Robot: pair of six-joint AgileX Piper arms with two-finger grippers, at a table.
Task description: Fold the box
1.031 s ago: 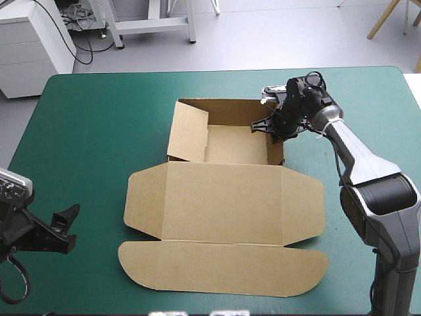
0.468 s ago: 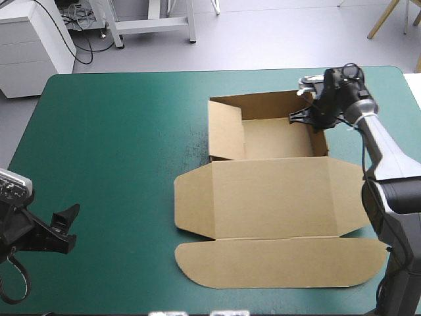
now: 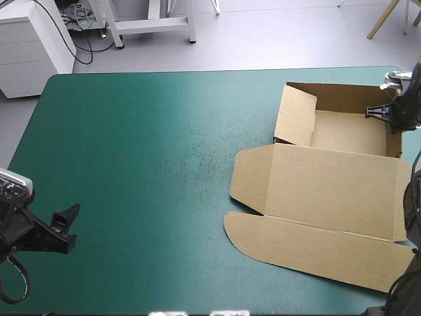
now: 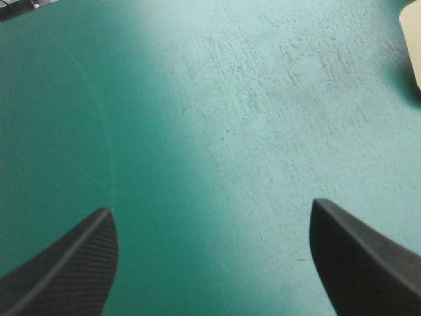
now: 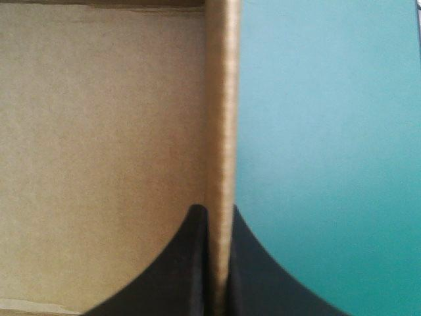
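The box now lies farther right on the bench.
The right hand clamps its wall; the left hand gapes.

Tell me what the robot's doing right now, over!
Right gripper shut on the box, side wall. Left gripper open over bare teal-green cover, far from box. Box an open tray, lid flat. Nothing in the way.

One brown cardboard box, an open tray with its lid flat. Two black-fingered hands: the left hand and the right hand. One teal-green surface.
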